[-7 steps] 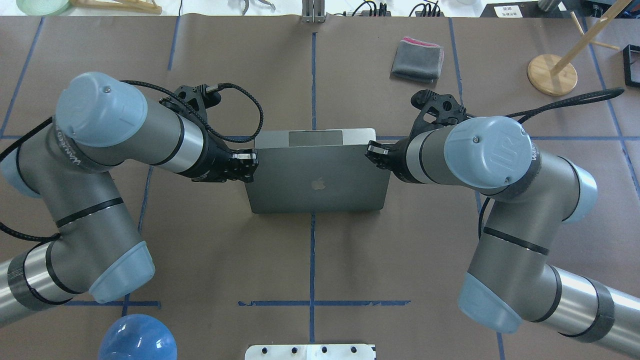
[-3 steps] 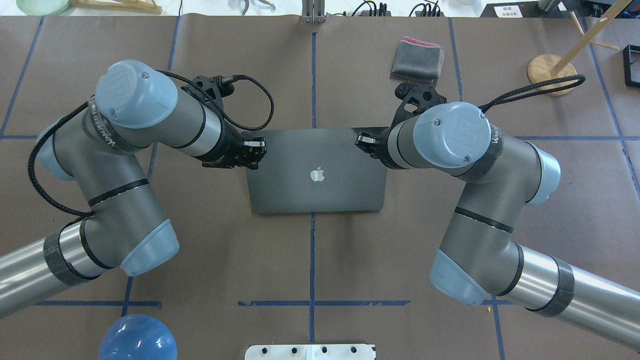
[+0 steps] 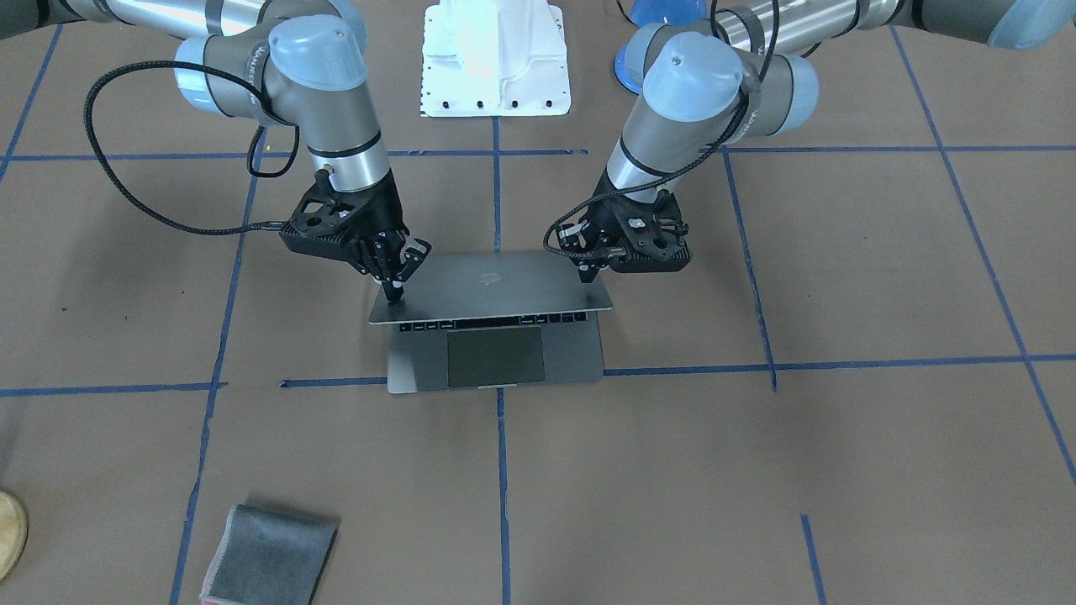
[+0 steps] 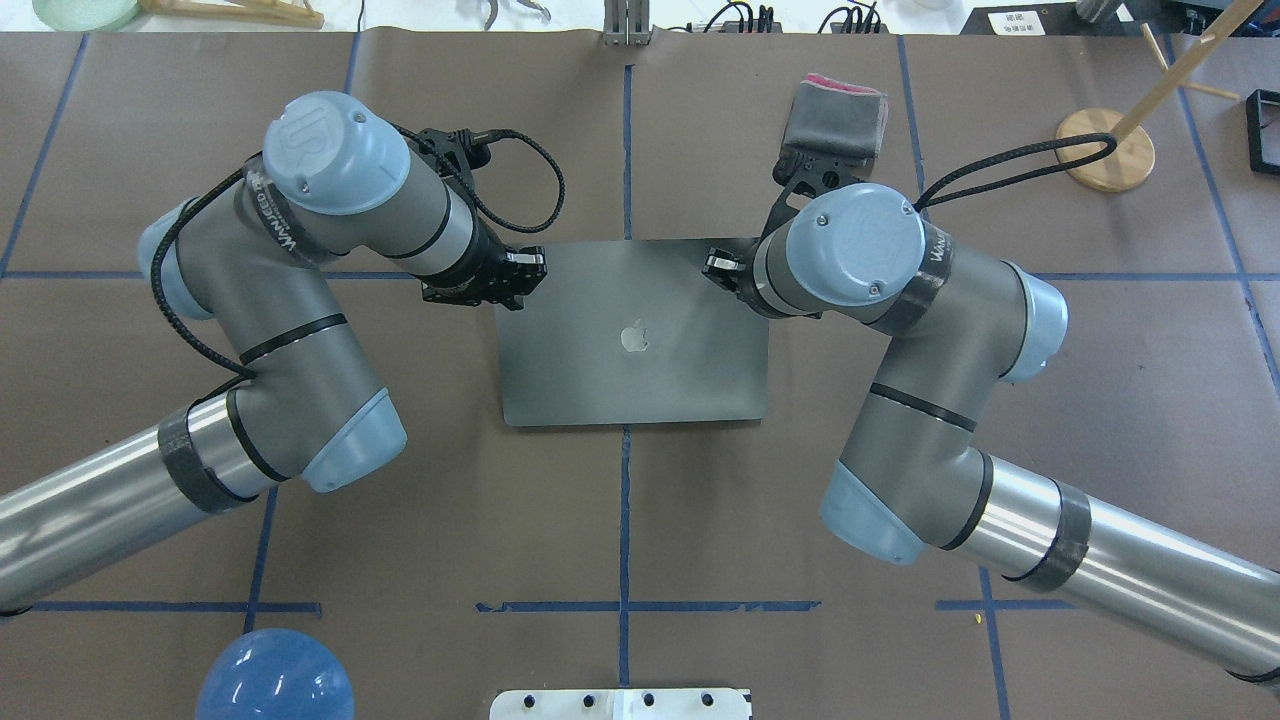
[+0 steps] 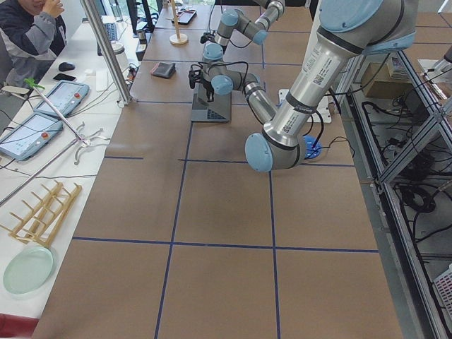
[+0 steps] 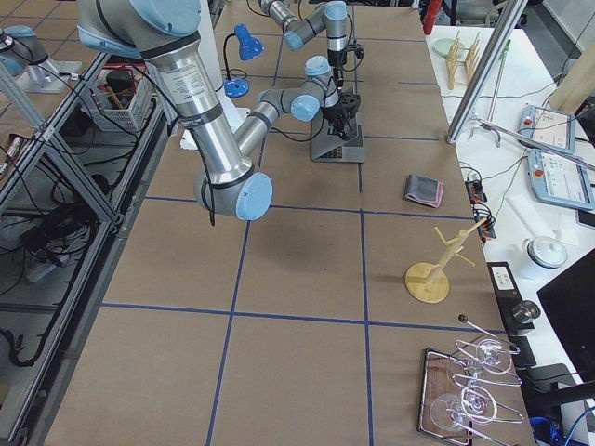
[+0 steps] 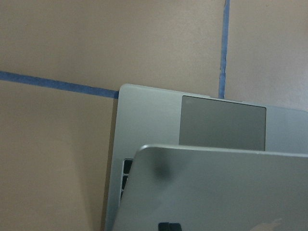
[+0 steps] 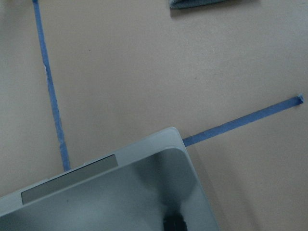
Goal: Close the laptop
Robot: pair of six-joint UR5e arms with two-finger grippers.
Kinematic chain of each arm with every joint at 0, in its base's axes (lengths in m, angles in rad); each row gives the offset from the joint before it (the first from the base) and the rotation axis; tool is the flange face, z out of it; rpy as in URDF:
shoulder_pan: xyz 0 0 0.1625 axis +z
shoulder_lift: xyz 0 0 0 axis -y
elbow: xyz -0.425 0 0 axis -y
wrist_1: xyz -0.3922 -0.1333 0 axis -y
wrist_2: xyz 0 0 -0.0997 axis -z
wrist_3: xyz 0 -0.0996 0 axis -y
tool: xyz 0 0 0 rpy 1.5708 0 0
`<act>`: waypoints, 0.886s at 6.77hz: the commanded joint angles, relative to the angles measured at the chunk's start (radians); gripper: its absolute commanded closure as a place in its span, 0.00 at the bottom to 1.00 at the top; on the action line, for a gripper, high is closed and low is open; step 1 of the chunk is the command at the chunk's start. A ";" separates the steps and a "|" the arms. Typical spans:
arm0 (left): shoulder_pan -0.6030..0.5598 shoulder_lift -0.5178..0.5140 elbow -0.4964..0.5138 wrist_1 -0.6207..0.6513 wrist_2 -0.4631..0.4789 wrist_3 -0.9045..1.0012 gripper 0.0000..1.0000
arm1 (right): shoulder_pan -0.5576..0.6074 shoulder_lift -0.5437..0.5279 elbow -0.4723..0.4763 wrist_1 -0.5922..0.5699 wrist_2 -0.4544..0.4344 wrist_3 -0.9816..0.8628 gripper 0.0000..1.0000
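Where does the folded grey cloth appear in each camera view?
Front-facing: cloth at bottom left.
Overhead: cloth at top, right of centre.
Exterior left: cloth up-left of the laptop.
Exterior right: cloth down-right of the laptop.
Left wrist: not in it.
Right wrist: cloth cut by top edge.
Shared landmark: the laptop, in all six.

One laptop point(image 3: 492, 290), two claws (left point(image 3: 585, 273), right point(image 3: 392, 291)), one cloth point(image 3: 269, 546)

laptop point(image 3: 492, 290) lid lowered further, still partly open
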 commanded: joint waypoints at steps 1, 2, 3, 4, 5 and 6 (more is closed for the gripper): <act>-0.011 -0.057 0.197 -0.105 0.004 0.016 1.00 | 0.004 0.039 -0.164 0.096 0.000 -0.002 1.00; -0.011 -0.065 0.251 -0.151 0.006 0.016 1.00 | 0.002 0.047 -0.224 0.155 -0.002 -0.002 1.00; -0.011 -0.069 0.263 -0.152 0.009 0.022 1.00 | 0.004 0.049 -0.231 0.159 -0.002 -0.002 1.00; -0.011 -0.071 0.263 -0.152 0.009 0.028 1.00 | 0.007 0.064 -0.231 0.159 0.000 -0.016 0.99; -0.034 -0.086 0.260 -0.144 0.001 0.037 1.00 | 0.037 0.079 -0.228 0.152 0.052 -0.016 0.88; -0.043 -0.086 0.255 -0.132 -0.002 0.039 0.39 | 0.103 0.076 -0.220 0.140 0.209 -0.028 0.01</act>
